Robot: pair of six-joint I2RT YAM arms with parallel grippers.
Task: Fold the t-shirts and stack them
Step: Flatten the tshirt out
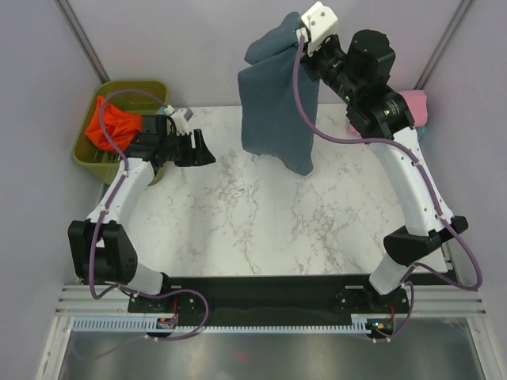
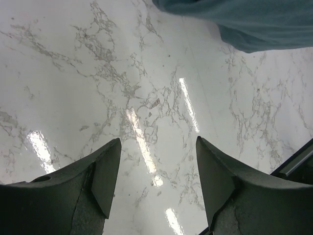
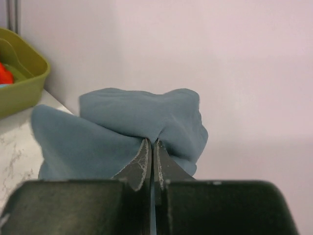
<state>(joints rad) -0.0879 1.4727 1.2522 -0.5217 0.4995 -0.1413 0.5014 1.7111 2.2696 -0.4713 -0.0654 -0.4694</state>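
In the left part of the top view, the left gripper (image 1: 200, 149) is over the white marble table (image 1: 238, 214), its 2 fingers wide apart and holding nothing. At upper centre, the right gripper (image 1: 302, 36) is clamped on a fold of the large slate blue-grey cloth t-shirt (image 1: 277, 103), which hangs over the far side of the table. At upper left, an orange-red t-shirt (image 1: 111, 127) lies in the olive-green plastic bin (image 1: 136, 85).

White arm links (image 1: 416, 186), black joints (image 1: 372, 55), purple cables (image 1: 298, 79), dark wedge-shaped pincer fingers (image 2: 105, 176)
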